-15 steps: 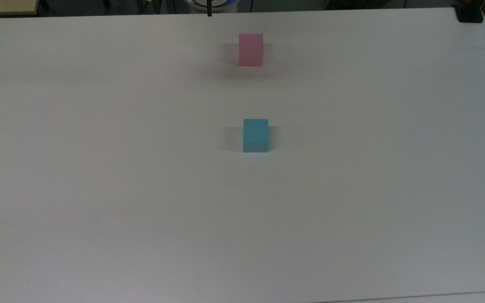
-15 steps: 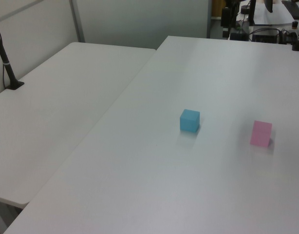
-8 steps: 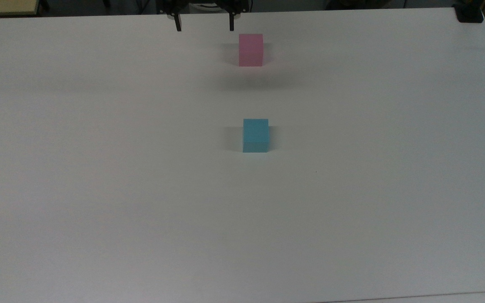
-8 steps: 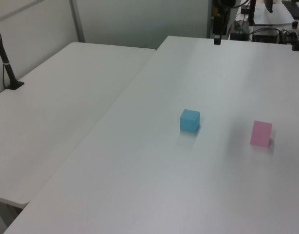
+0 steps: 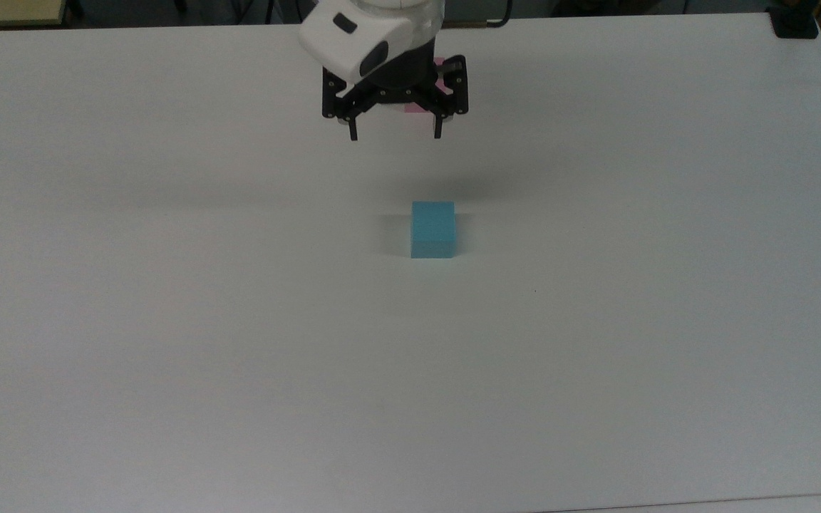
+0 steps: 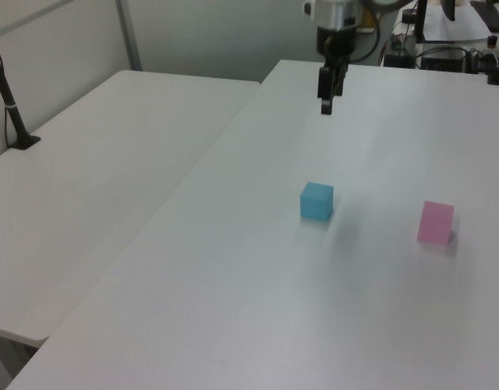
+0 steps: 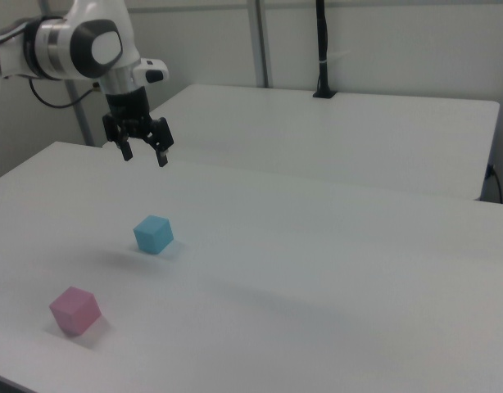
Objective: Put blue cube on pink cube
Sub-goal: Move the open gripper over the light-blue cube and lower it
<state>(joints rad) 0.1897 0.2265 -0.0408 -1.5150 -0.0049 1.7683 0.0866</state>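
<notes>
The white arm reaches down with its black gripper [image 5: 394,134] [image 6: 326,106] [image 7: 144,155] pointing downward, its 2 fingers [image 5: 353,132] spread wide apart, nothing between them.

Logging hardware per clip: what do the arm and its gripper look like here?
The arm has glossy white rounded shells with dark grey to black joint sections. A white wrist housing carries dark oval marks. Below it sits a black gripper with a wide black body and two thin black fingers. A dark cable loops beside the arm in the right view.
</notes>
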